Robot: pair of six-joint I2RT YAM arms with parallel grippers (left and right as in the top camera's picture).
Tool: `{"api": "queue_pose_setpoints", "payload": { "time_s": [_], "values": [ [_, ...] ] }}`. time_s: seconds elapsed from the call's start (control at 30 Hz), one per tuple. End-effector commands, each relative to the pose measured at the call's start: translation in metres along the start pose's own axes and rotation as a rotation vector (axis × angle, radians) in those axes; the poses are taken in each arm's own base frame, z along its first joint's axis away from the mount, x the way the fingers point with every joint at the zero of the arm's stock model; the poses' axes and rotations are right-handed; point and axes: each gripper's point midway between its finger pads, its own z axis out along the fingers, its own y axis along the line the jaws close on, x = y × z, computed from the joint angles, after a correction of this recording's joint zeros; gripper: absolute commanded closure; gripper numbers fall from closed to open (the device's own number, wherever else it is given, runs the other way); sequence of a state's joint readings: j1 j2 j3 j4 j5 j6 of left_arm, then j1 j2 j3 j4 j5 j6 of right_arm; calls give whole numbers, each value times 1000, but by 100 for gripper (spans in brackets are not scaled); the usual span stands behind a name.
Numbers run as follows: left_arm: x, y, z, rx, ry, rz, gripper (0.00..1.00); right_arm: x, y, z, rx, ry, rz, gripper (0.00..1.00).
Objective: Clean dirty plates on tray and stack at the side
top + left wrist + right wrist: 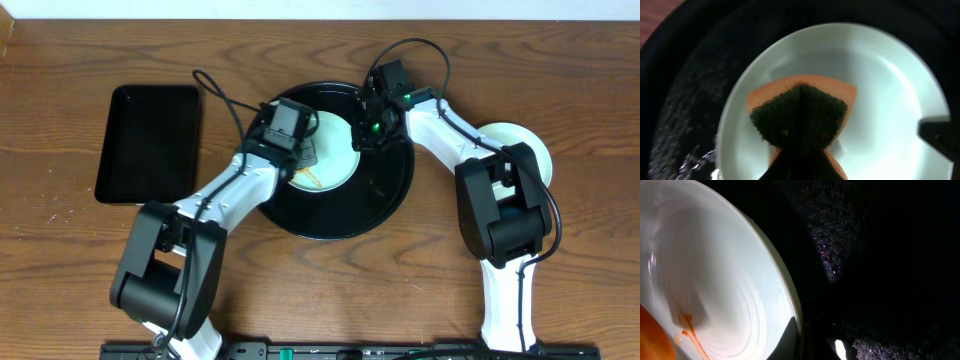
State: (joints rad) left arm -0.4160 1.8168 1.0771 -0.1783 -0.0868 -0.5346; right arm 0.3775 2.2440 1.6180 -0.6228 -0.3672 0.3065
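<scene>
A pale blue-green plate (335,150) lies on the large round black tray (385,190). My left gripper (298,152) is shut on an orange sponge with a dark green scouring face (800,110), pressed on the plate (880,75). My right gripper (362,135) is shut on the plate's right rim, one finger inside and one outside (805,335). An orange-brown sauce streak (690,330) marks the plate (730,270) near the sponge's edge (652,337). Another pale plate (530,140) lies on the table at the right, partly hidden by my right arm.
A smaller black rectangular tray (150,140) sits on the wooden table at the left. The round tray's wet black surface shows around the plate in the left wrist view (690,75) and the right wrist view (890,255). Cables loop over both arms.
</scene>
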Motion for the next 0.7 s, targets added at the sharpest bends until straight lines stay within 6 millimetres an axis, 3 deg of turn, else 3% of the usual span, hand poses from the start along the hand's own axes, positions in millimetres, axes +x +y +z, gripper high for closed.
{"api": "queue_pose_setpoints", "payload": {
  "time_s": [0.0,0.2,0.37,0.53,0.67],
  "values": [
    [7,6,16,-65,-8,2,93,31,-23,33,59,103,44,99],
    [55,14,43,-91,161,-161,93,32,-23,33,62,104,44,99],
    [88,-12,32,53,359,-188,93,31,-24,33,67,103,44,99],
    [93,-47,17,241,451,-204,93,31,-24,33,69,102,44,99],
    [79,-49,22,246,378,-186,93,31,-24,33,69,102,44,99]
  ]
}}
